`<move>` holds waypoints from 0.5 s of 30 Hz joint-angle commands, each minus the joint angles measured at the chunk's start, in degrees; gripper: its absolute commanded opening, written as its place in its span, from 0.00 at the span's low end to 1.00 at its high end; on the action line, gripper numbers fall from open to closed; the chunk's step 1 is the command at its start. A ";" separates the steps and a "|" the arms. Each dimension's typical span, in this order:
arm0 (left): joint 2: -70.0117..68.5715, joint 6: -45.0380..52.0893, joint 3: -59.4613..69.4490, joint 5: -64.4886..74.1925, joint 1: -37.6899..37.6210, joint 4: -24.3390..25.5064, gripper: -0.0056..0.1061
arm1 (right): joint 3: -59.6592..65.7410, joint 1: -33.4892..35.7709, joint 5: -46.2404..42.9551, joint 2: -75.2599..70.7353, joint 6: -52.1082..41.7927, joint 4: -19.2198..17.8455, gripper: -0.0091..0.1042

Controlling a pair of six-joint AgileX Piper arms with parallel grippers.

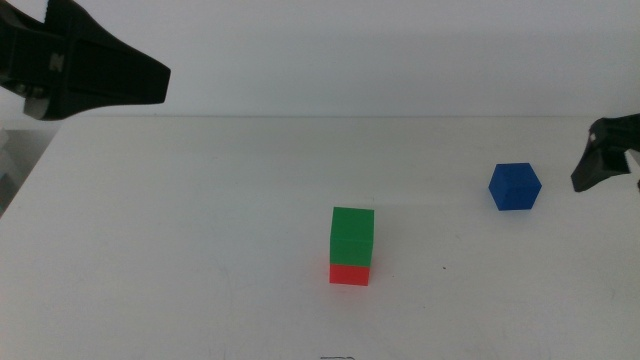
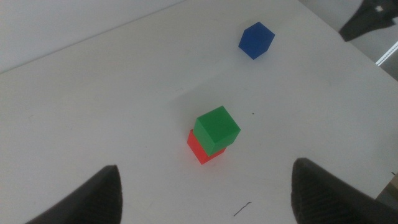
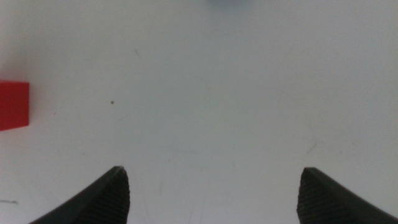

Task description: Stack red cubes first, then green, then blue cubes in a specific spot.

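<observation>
In the middle view, we see the green cube (image 1: 352, 235) sitting right on top of the red cube (image 1: 349, 273), near the middle of the white desk (image 1: 200, 220). The blue cube (image 1: 514, 187) sits alone on the desk, off to the right and a bit farther back. The left gripper (image 1: 120, 75) hangs high at the top left, holding nothing. The right gripper (image 1: 598, 160) peeks in at the right edge, near the blue cube but not touching it.

In the left wrist view, we look down on the green cube (image 2: 216, 129). It is turned a little on the red cube (image 2: 200, 149). The blue cube (image 2: 256, 40) is well apart. The left gripper (image 2: 205, 193) is spread wide and empty.

In the right wrist view, the right gripper (image 3: 211, 193) is spread wide and empty over the bare desk (image 3: 205, 93). We see part of the red cube (image 3: 13, 106) at the edge.
</observation>
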 commanded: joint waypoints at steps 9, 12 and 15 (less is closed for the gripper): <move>-0.85 -0.13 -1.44 -2.65 0.10 -2.86 0.87 | -5.17 -0.22 0.58 8.43 -0.01 4.88 0.91; -0.85 -0.13 -1.44 -2.65 0.10 -2.86 0.87 | -8.83 -0.20 2.69 11.81 -0.01 4.83 0.91; -0.85 -0.13 -1.44 -2.65 0.10 -2.86 0.87 | -13.03 -0.20 2.96 14.30 -0.01 3.99 0.91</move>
